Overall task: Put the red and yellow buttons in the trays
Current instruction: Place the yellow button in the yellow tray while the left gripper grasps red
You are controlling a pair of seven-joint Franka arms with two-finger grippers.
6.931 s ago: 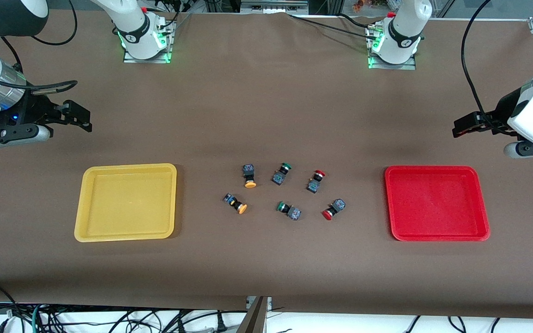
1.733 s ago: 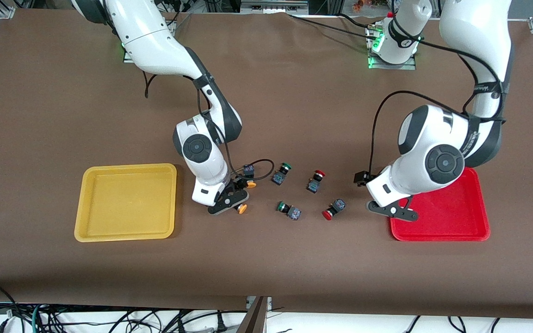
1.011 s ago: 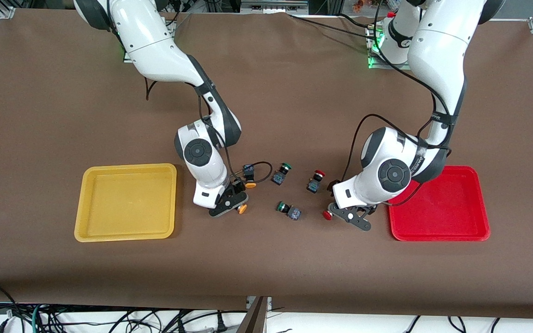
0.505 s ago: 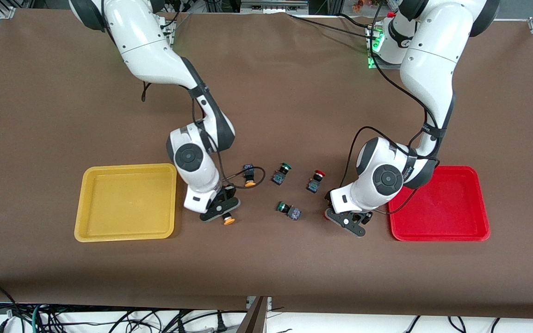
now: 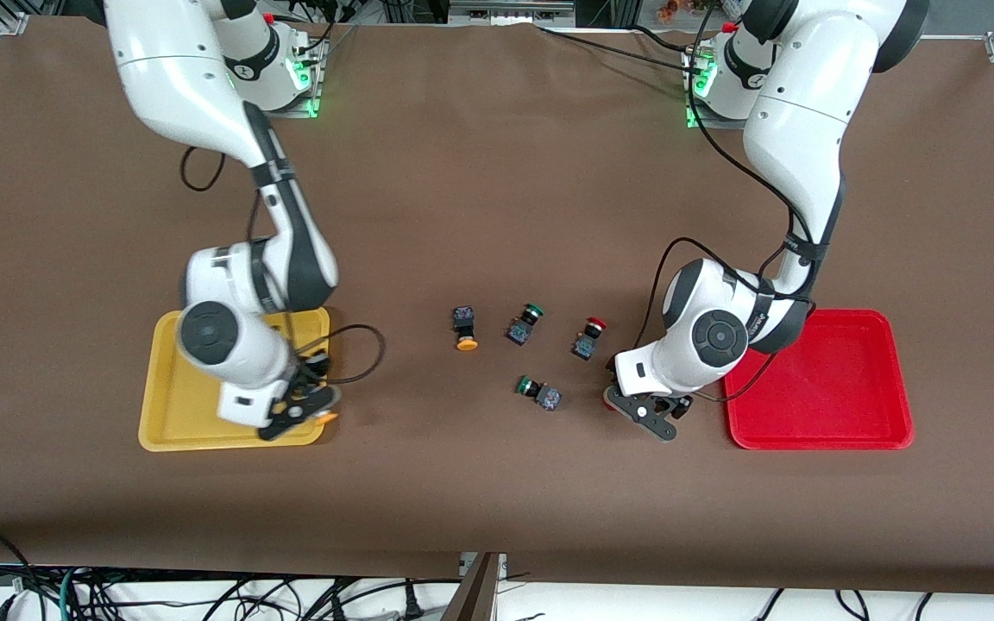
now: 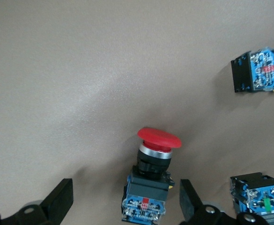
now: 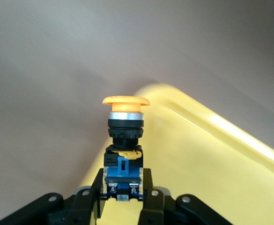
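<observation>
Over the yellow tray (image 5: 171,371), right gripper (image 7: 122,199) pinches an orange-capped button (image 7: 125,129) (dark-bodied).

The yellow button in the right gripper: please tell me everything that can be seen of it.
The yellow button has a flat round orange-yellow cap, a silver ring, a black collar and a dark blocky body with blue parts. The right gripper is shut on its body and holds it in the air over a corner of the yellow tray, cap pointing away from the fingers.
</observation>
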